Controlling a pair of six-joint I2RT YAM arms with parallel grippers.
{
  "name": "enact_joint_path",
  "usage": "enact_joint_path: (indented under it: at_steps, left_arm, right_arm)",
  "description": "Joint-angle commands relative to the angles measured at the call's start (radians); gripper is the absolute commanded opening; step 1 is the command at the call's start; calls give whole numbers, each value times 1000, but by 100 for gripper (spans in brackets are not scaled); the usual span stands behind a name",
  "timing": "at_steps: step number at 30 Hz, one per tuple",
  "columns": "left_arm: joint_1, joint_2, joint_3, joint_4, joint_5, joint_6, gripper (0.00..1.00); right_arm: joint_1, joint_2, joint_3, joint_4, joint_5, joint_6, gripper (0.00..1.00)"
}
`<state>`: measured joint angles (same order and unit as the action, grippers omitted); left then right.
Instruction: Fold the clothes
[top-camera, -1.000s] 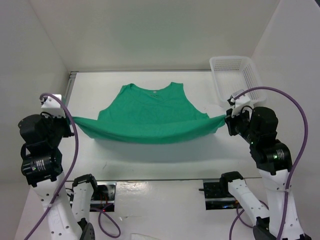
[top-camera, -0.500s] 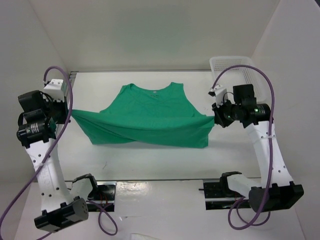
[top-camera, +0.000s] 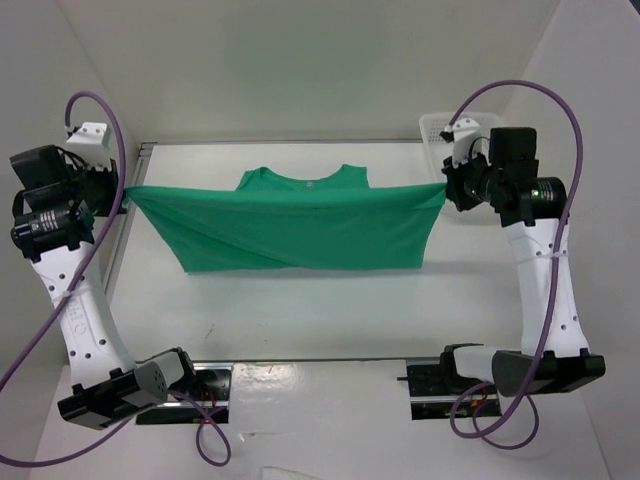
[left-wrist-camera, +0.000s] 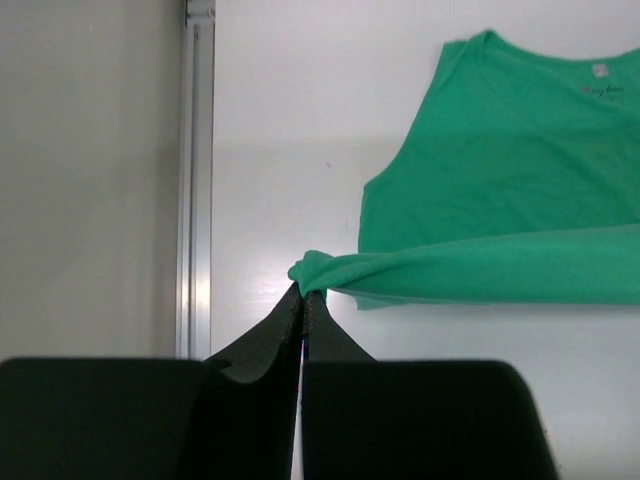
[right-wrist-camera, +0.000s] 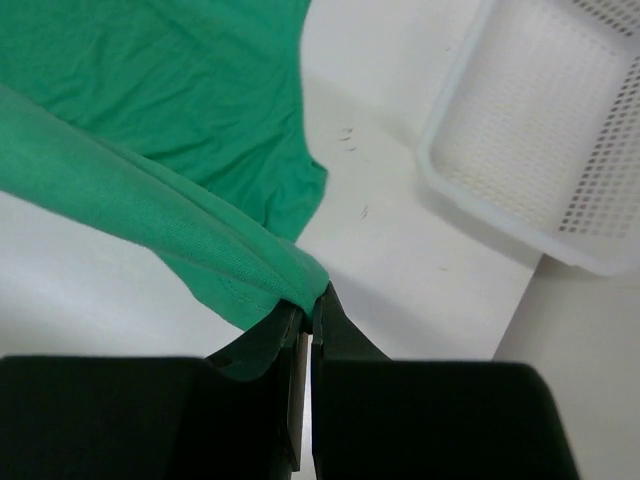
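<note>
Green T-shirt (top-camera: 300, 225) crosswise, collar far, grasped by left end effector (left-wrist-camera: 303, 296), right end effector (right-wrist-camera: 308, 302).

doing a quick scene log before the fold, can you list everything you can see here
T-shirt: one, emerald green, collar end lying on the table, the other edge lifted and stretched between the two tools
basket: one, white mesh, far right corner of the table
table: one, white, under the shirt and basket
cables: two, purple, one looping over each arm
left arm and right arm: two, white and black, at the table's left and right sides
left tool: one, black, shut on the shirt's left corner
right tool: one, black, shut on the shirt's right corner, near the basket
</note>
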<state>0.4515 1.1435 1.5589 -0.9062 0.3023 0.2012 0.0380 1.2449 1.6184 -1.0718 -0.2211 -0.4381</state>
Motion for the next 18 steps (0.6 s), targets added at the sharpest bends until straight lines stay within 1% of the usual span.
enact_joint_path:
  at_steps: [1, 4, 11, 18]
  left_arm:
    - [9, 25, 113, 35, 35, -20, 0]
    - [9, 35, 135, 35, 35, -20, 0]
    - [9, 44, 135, 73, 46, -40, 0]
    - [-10, 64, 107, 93, 46, -49, 0]
  right_arm:
    - [-44, 24, 96, 59, 37, 32, 0]
    - [-88, 24, 107, 100, 37, 53, 0]
    - [-122, 14, 98, 179, 28, 88, 0]
    - [-156, 79, 118, 231, -18, 108, 0]
